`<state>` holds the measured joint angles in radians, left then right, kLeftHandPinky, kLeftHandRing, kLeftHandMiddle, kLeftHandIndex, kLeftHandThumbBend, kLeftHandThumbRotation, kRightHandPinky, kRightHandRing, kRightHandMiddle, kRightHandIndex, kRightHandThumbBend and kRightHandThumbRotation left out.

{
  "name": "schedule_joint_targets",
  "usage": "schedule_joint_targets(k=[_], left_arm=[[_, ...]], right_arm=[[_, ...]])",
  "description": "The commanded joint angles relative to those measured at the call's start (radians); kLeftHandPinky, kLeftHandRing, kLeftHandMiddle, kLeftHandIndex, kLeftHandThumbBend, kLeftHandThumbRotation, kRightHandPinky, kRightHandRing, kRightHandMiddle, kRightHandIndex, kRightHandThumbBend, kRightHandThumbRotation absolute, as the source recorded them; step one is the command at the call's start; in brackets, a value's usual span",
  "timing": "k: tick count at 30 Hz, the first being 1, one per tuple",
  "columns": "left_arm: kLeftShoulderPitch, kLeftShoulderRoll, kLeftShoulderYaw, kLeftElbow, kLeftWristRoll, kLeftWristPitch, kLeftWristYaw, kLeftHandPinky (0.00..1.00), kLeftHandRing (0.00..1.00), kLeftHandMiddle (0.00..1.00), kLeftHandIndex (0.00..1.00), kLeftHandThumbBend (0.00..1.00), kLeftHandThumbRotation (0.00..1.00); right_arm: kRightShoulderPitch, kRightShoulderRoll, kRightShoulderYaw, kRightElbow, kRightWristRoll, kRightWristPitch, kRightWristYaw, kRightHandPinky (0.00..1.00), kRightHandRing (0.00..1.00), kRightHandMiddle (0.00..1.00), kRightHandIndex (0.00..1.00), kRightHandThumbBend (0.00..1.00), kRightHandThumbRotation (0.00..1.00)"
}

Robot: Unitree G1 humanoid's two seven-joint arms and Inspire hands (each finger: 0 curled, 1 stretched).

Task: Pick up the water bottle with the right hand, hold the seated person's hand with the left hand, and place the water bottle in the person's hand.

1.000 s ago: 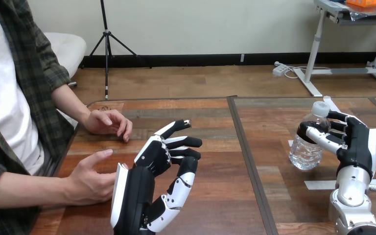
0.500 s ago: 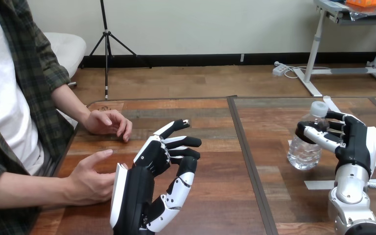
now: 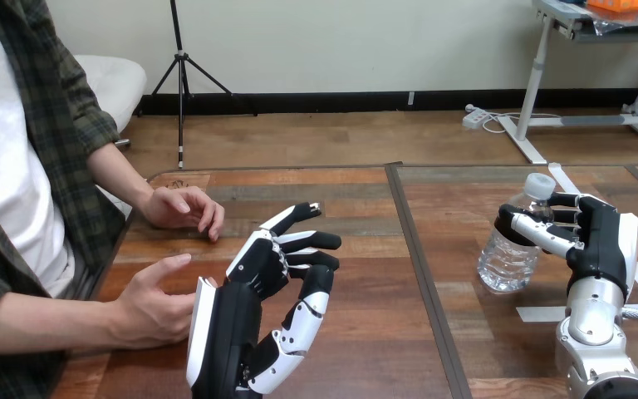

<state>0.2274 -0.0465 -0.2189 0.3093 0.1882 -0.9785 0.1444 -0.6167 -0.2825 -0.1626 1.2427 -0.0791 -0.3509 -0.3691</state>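
Observation:
A clear water bottle (image 3: 508, 249) with a white cap is at the right of the table, tilted, with my right hand (image 3: 591, 241) shut on its upper part, thumb and fingers curled round it. My left hand (image 3: 257, 278) stands open at the left centre, fingers spread and pointing right. The person's near hand (image 3: 151, 306) rests on its edge just left of my left hand, close to the hand's back, palm facing it; I cannot tell if they touch. The person's far hand (image 3: 184, 208) lies on the table further back.
A dark seam (image 3: 419, 258) runs front to back down the middle of the wooden table. White tape strips (image 3: 540, 313) lie on the table under and beside my right arm.
My right hand has carried the bottle a little to the left and tilted it more. My left hand and the person's hands have not moved.

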Motion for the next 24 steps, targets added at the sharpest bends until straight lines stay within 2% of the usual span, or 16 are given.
schedule_joint_targets(k=[1, 24], left_arm=[[0.028, -0.038, -0.015, -0.036, -0.001, -0.003, 0.003, 0.48, 0.58, 0.65, 0.77, 0.29, 0.47], [0.031, -0.041, -0.013, -0.032, -0.001, -0.003, 0.007, 0.48, 0.58, 0.64, 0.76, 0.29, 0.47]], right_arm=[[-0.087, -0.017, 0.009, 0.006, -0.014, -0.012, -0.010, 0.48, 0.50, 0.52, 0.54, 0.75, 0.00], [-0.082, -0.015, 0.007, 0.010, -0.014, -0.022, -0.010, 0.47, 0.51, 0.54, 0.56, 0.75, 0.00]])
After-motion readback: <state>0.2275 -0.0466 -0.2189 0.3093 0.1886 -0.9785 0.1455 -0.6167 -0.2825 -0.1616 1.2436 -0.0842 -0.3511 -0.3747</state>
